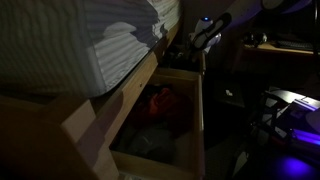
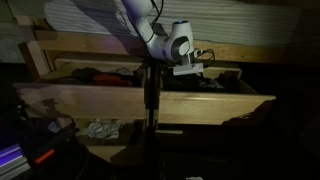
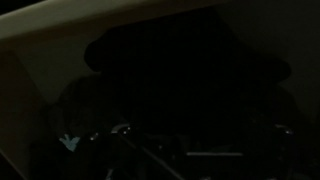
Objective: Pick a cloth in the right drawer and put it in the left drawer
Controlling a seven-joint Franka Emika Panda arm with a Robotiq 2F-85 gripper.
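The gripper (image 2: 188, 68) hung above the open drawer (image 1: 197, 112), its jaw state indiscernible in the dark, while the red cloth (image 1: 160, 102) lay in the other drawer; in such poor light, a misjudged descent could strike the wooden wall or snag neighbouring garments.

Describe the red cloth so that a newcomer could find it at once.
In an exterior view, find the striped bedding; below it a wooden drawer stands pulled open. The red cloth lies inside it, crumpled. It is the only red piece there; the pale grey cloth beside it lies nearer the camera.
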